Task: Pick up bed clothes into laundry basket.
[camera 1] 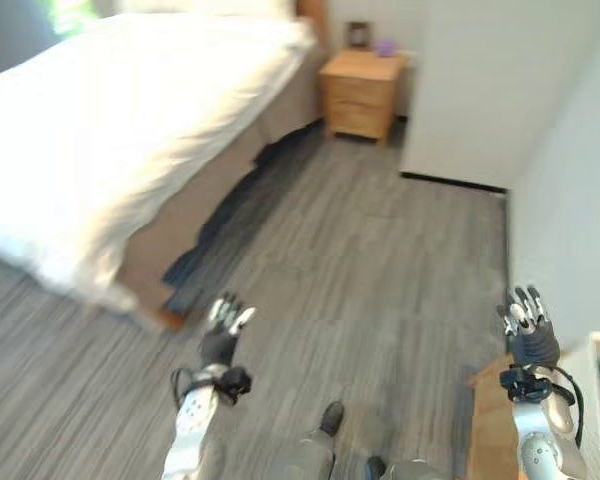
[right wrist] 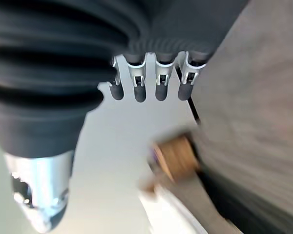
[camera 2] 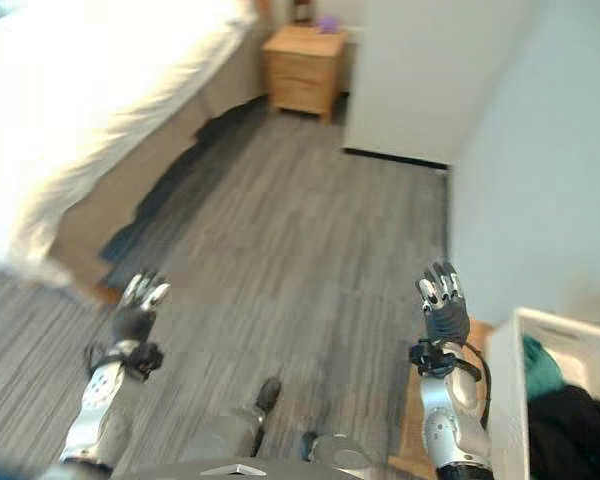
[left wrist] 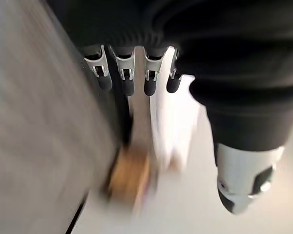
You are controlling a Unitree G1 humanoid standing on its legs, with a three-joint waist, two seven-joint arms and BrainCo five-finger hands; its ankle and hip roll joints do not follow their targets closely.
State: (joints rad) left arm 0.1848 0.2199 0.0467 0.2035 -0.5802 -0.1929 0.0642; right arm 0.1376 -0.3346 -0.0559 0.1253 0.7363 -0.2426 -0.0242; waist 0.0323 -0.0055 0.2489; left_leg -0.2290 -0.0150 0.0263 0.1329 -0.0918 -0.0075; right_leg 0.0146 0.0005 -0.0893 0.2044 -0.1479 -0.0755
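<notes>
Grey wood-grain floor (camera 1: 360,260) runs through the middle of the bedroom, with a bed (camera 1: 100,130) under a white cover at about ten o'clock in the head views. A dark shadow lies on the floor just beside the bed's base, trailing along its side, at about eleven o'clock from the left hand. At twelve o'clock, against the far wall, stands a light wooden nightstand (camera 1: 360,92) with a small purple thing (camera 1: 385,47) on top. A pale wall (camera 2: 540,170) fills the three o'clock side.

At five o'clock in the right eye view sits a white laundry basket (camera 2: 515,400), holding a teal garment (camera 2: 542,368) and a dark garment (camera 2: 575,425); it rests on a low wooden surface (camera 2: 412,420).

The left hand (camera 1: 223,335) is raised at seven o'clock above the floor, fingers (left wrist: 126,78) straight and slightly spread, holding nothing. The right hand (camera 2: 443,305) is raised at four o'clock, near the basket but apart from it, fingers (right wrist: 139,85) likewise straight and spread, empty. Both hands are well apart from the shadow by the bed.
</notes>
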